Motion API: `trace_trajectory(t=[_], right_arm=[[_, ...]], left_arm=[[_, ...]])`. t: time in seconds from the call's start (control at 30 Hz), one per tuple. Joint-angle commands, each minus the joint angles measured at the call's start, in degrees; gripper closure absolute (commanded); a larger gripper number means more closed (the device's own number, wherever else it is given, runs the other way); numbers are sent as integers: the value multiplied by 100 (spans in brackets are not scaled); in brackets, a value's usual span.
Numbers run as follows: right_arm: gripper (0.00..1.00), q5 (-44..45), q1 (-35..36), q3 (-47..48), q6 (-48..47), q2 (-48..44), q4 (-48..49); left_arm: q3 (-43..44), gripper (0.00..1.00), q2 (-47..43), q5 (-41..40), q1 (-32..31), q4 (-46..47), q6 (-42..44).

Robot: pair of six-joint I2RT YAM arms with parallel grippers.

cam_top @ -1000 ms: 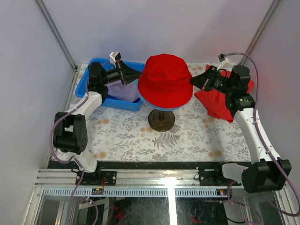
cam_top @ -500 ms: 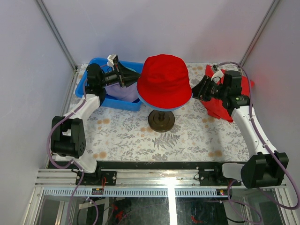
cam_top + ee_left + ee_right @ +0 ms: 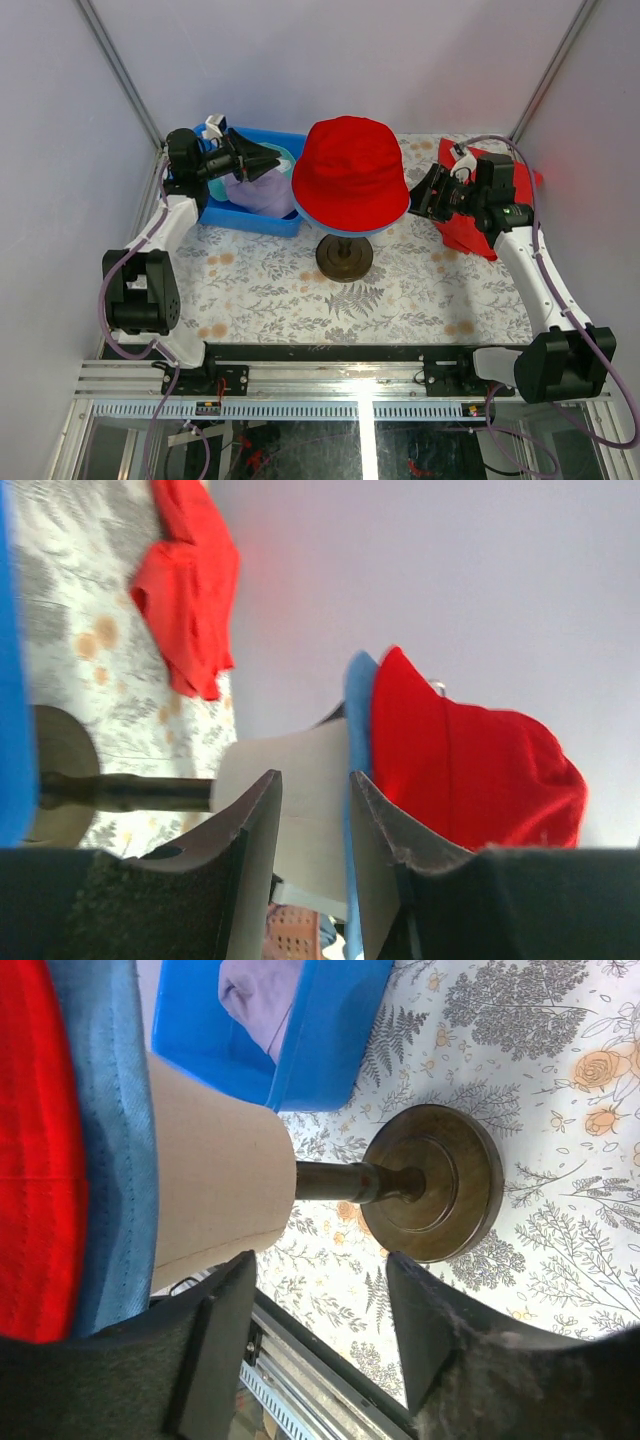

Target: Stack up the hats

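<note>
Red hat [image 3: 352,180] overhangs floral tablecloth [image 3: 420,290] between pale walls [image 3: 330,60].

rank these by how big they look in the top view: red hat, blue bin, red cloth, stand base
1. red hat and blue bin: about alike; the hat sits raised, nearer the camera, and the bin is partly covered, so unranked
2. red cloth, partly hidden
3. stand base
</note>
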Motion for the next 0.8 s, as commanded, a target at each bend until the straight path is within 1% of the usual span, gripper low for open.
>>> trace_trajectory(t=[0.0, 0.03, 0.07, 0.13, 0.2, 0.27, 0.33, 0.4, 0.43, 0.63, 0.77], right_arm=[[35, 181, 40, 288, -200, -73, -151], [27, 211, 39, 294, -209, -73, -158], [21, 230, 39, 288, -231, -73, -169], [12, 303, 39, 268, -274, -77, -197], [8, 337, 39, 223, -333, -101, -198], [5, 360, 39, 133, -355, -131, -178], [3, 361, 32, 54, -346, -155, -132], [3, 388, 25, -10, -319, -185, -88], [2, 399, 22, -39, -322, -195, -78], [1, 488, -101, -159, -357, -261, -51], [0, 430, -321, -246, -350, -324, -15]], left_arm=[[182, 67, 11, -423, 270, -1343, 1176], [269, 67, 21, -558, 316, -1805, 1506], [443, 66, 69, -724, 360, -2454, 2012], [891, 65, 228, -1197, 406, -3674, 2990], [1256, 65, 436, -1662, 426, -4387, 3610], [1447, 65, 554, -2093, 454, -4684, 3842], [1484, 62, 652, -2517, 494, -4745, 3791], [1460, 45, 822, -2590, 595, -4719, 3503], [1449, 43, 903, -2620, 634, -4696, 3365], [1463, 44, 1226, -2823, 645, -4227, 2537], [1777, 44, 1596, -2795, 647, -4021, 2118]])
